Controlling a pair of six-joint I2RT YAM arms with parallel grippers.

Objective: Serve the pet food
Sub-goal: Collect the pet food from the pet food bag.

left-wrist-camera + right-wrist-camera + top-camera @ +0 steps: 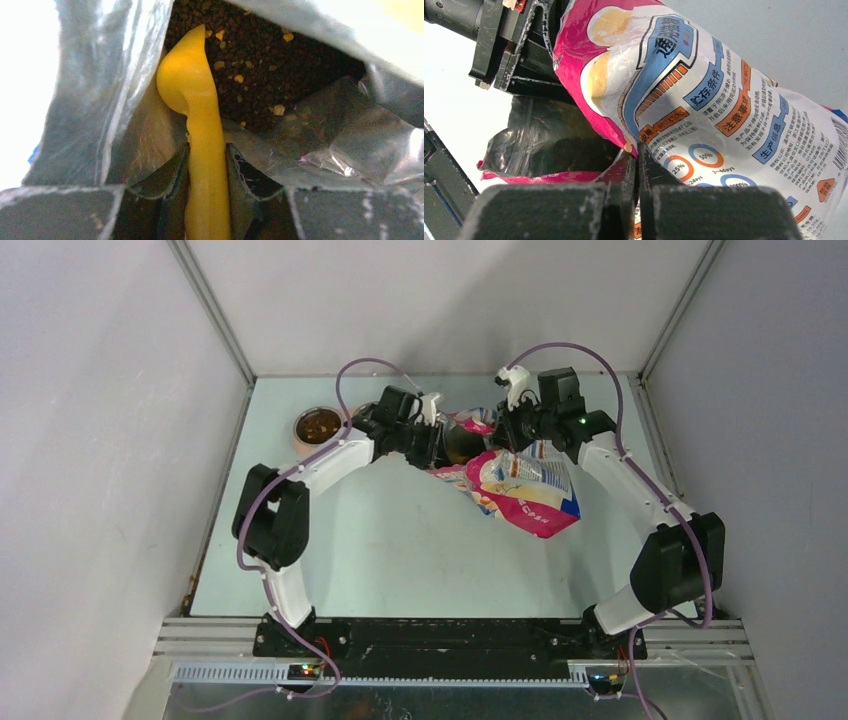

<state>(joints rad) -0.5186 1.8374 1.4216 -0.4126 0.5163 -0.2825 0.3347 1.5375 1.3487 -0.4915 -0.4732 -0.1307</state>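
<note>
Two arms meet at the glossy pink-and-blue foil bag (pixel 525 495): your right jaws pinch its mouth edge; your left jaws clamp the yellow plastic scoop (pixel 200 115), aimed lengthwise at brown kibble (pixel 280 65) inside.

free: near table (pixel 400 550) | blocked: bag (pixel 525 490) mouth, scoop (pixel 200 100) inside

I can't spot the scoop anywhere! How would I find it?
Find the shiny pink and blue bag at the back of the table. The scoop pokes into its open mouth, pinched in the jaws of the left arm. It's smooth yellow, unlike the brown kibble.
</note>
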